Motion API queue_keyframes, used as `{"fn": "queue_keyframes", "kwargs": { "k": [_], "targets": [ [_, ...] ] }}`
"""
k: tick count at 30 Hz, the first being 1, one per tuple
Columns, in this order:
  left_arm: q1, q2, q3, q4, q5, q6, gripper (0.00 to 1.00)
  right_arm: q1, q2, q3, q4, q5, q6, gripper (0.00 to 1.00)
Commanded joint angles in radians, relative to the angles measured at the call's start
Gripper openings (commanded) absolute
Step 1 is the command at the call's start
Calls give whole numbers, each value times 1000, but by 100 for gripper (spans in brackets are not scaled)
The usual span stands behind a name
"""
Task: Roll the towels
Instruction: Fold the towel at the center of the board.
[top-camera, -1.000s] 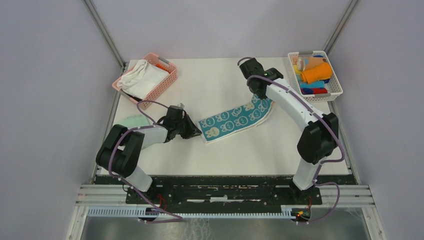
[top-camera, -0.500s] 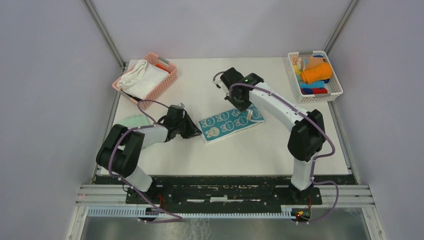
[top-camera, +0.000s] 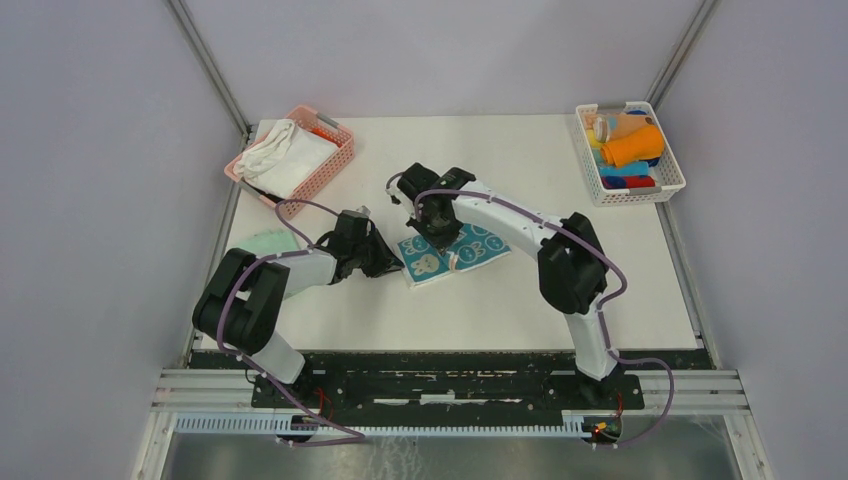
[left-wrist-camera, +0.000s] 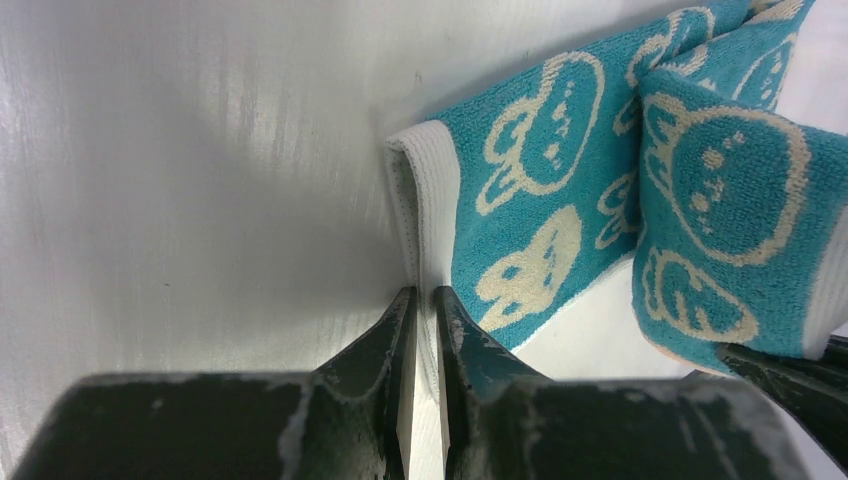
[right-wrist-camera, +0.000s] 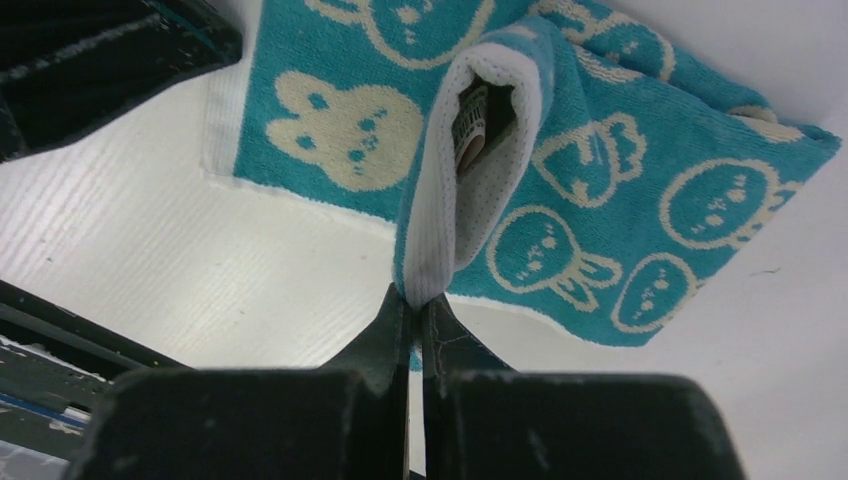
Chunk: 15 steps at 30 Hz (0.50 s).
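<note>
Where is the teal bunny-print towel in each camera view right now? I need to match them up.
Top external: the teal towel lies in the middle of the table.
Left wrist: teal towel at upper right; the left gripper pinches its white hem.
Right wrist: teal towel fills the upper half; the right gripper pinches a raised fold.
Shared landmark: the solid cream bunny beside the hem.
</note>
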Motion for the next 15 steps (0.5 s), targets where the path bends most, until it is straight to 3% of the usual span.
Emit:
{"fn": "queue_keyframes", "kwargs": {
  "k": [1, 15],
  "targets": [
    [-6, 9, 17, -39, -24, -1, 19, 10, 20, 60, 52, -63, 69, 1],
    [-14, -9, 14, -47, -41, 2, 19, 14, 90, 68, 104, -117, 111, 4]
  ]
}}
